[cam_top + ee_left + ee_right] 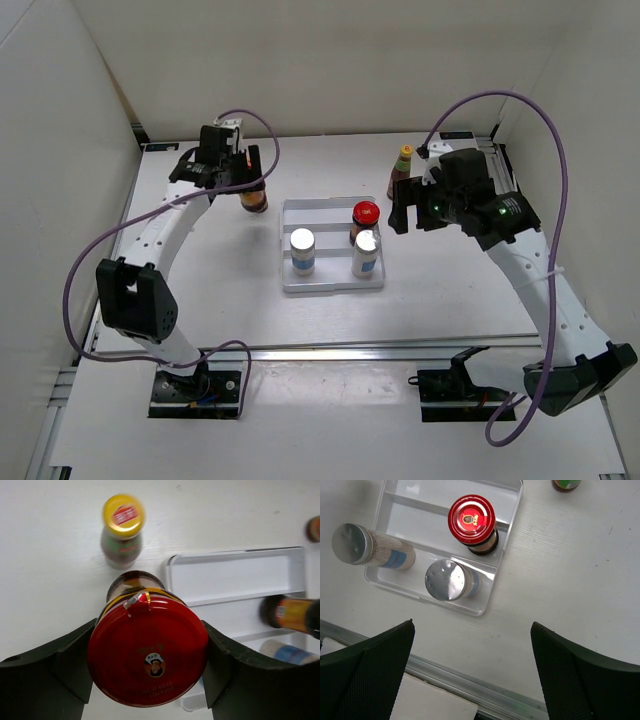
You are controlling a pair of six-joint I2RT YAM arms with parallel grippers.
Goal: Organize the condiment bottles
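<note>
My left gripper is shut on a squat dark jar with a red lid, just left of the white ridged tray; the jar is off the table. A slim yellow-capped bottle stands beyond it. In the tray stand another red-lidded jar and two silver-capped shakers. My right gripper is open and empty, hovering right of the tray; the right wrist view shows its fingertips wide apart. A second slim yellow-capped bottle stands behind it.
White enclosure walls close in at the left, back and right. An aluminium rail runs along the near table edge, also seen in the right wrist view. The tray's far-left slots hold nothing.
</note>
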